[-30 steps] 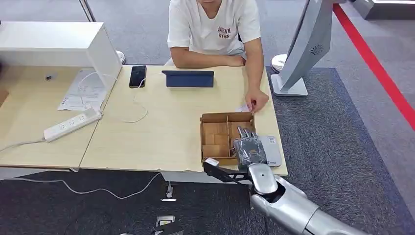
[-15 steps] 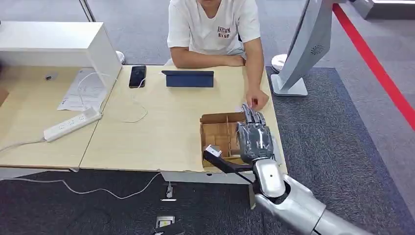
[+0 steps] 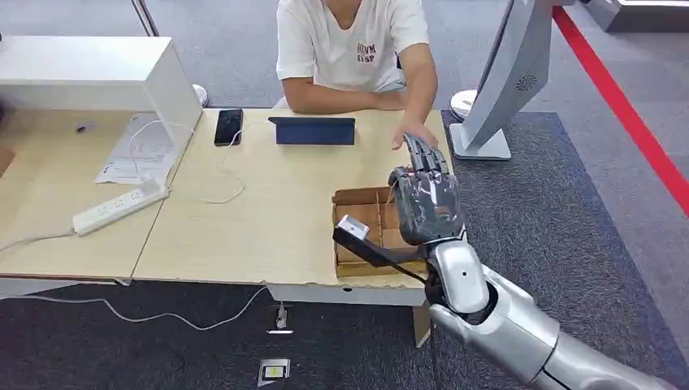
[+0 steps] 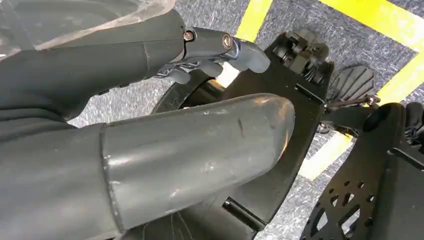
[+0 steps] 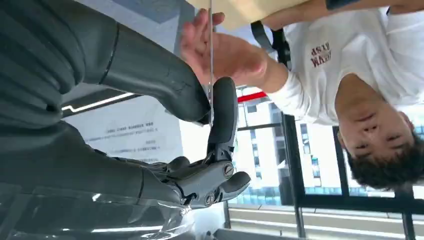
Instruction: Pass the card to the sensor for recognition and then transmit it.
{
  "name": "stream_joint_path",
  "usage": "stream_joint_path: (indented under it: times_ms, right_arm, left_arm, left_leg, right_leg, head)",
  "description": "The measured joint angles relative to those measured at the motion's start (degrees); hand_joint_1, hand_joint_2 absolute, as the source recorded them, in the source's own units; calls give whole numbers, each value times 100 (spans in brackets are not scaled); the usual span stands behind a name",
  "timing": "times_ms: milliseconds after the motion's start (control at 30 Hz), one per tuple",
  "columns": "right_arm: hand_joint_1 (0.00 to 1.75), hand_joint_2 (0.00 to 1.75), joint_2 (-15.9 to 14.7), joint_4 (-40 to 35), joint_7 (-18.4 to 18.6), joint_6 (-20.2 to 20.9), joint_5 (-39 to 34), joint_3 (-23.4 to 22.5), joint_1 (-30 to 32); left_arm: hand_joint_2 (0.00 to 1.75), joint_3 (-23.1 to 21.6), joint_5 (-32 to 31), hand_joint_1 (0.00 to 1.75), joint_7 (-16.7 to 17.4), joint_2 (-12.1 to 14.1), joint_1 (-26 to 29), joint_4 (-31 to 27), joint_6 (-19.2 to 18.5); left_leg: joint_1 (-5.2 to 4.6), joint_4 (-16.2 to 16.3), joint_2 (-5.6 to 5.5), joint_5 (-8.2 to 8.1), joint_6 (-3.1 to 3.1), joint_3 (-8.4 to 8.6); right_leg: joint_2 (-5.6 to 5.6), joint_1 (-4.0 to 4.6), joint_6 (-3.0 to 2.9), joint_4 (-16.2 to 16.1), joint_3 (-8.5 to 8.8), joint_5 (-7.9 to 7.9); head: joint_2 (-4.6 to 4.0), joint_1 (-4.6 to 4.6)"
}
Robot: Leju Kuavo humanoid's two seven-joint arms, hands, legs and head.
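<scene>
The right robot hand point(image 3: 426, 203) is raised above the near right corner of the table point(image 3: 244, 219), hanging over a shallow cardboard box point(image 3: 363, 221) split into small compartments. Its back faces the head camera and its fingers point away, toward the person point(image 3: 353, 49) sitting on the far side. The right wrist view shows the card point(image 5: 210, 65) edge-on as a thin pale line, standing upright. This hand has it pinched between the thick thumb and one dark finger, while the other fingers are curled lower down. The person's hand point(image 5: 225, 50) is open with the palm toward the card and is just beside its free end; whether it touches the card cannot be told. In the head view that same hand point(image 3: 418, 134) sits just beyond the robot's fingertips, near the table's far right edge. The left robot hand point(image 4: 150, 125) hangs over grey carpet with yellow stripes; it holds nothing, and its thumb is apart from its fingers. Farther back on the table lie a dark blue tablet case point(image 3: 313, 130), a black phone point(image 3: 228, 126) with a white cable, some papers point(image 3: 134, 150), a white power strip point(image 3: 120, 205) and a large white box point(image 3: 89, 73). A white stand point(image 3: 504, 81) rises from the carpet to the right of the table.
</scene>
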Motion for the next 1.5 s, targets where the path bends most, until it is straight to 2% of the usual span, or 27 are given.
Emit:
stream_joint_path:
  times_ms: [267, 400, 567, 833, 1200, 1267, 1433, 1467, 1500]
  right_arm:
    - [175, 175, 9, 0, -28, 118, -319, 103, -223]
    - [175, 175, 31, 79, 101, 334, -1055, 196, -486]
    - [175, 175, 138, 452, 227, 242, -1573, 306, -779]
    - [175, 175, 177, 927, 350, 137, -1541, 387, -834]
    - [175, 175, 122, 1167, 356, 179, -1221, 312, -789]
    - [0, 175, 120, 1195, 356, 183, -1171, 297, -765]
    - [0, 175, 120, 1246, 356, 159, -970, 266, -720]
    - [0, 0, 122, 1259, 356, 159, -922, 251, -713]
    - [0, 0, 120, 1268, 356, 159, -898, 240, -712]
  left_arm:
    - [0, 0, 105, 0, 2, 135, 64, -219, 59]
    - [0, -2, 299, 0, 55, 210, 66, -319, 168]
    - [0, -15, 518, 0, 87, 319, 100, -474, 356]
    - [0, -39, 614, 0, 118, 413, 109, -616, 450]
    - [0, -59, 553, 0, 155, 476, 106, -743, 444]
    - [0, -66, 553, 0, 155, 483, 106, -756, 450]
    - [0, -83, 516, 0, 160, 492, 104, -789, 455]
    - [0, -90, 511, 0, 160, 490, 103, -789, 452]
    - [0, -94, 507, 0, 166, 492, 100, -791, 450]
  left_leg:
    - [-1, 0, -2, 1, 0, -1]
    - [-1, 0, -3, 1, 0, -3]
    - [0, 0, -3, 2, -1, -2]
    - [0, 0, -4, 2, -1, -3]
    - [0, 0, -3, 2, -1, -3]
    - [0, 0, -3, 1, -1, -4]
    - [0, 0, -3, 1, -1, -4]
    - [0, 0, -3, 1, -1, -5]
    - [0, 0, -3, 1, -1, -4]
  right_leg:
    - [-1, 0, 0, 0, 2, 0]
    - [-1, -1, 0, 0, 0, 0]
    - [-1, 0, 0, 0, 0, 0]
    - [-3, 0, 0, -1, 0, 0]
    - [-2, 0, 0, 0, -2, 0]
    - [-2, 0, 0, -1, -3, 0]
    - [-2, 0, 0, -1, -4, 0]
    - [-2, 0, 0, -1, -4, 0]
    - [-2, 0, 0, -1, -4, 0]
  head:
    - [0, 0]
    - [0, -2]
    - [0, 0]
    - [0, -2]
    - [0, -2]
    - [0, -2]
    - [0, 0]
    - [0, 0]
    - [0, -2]
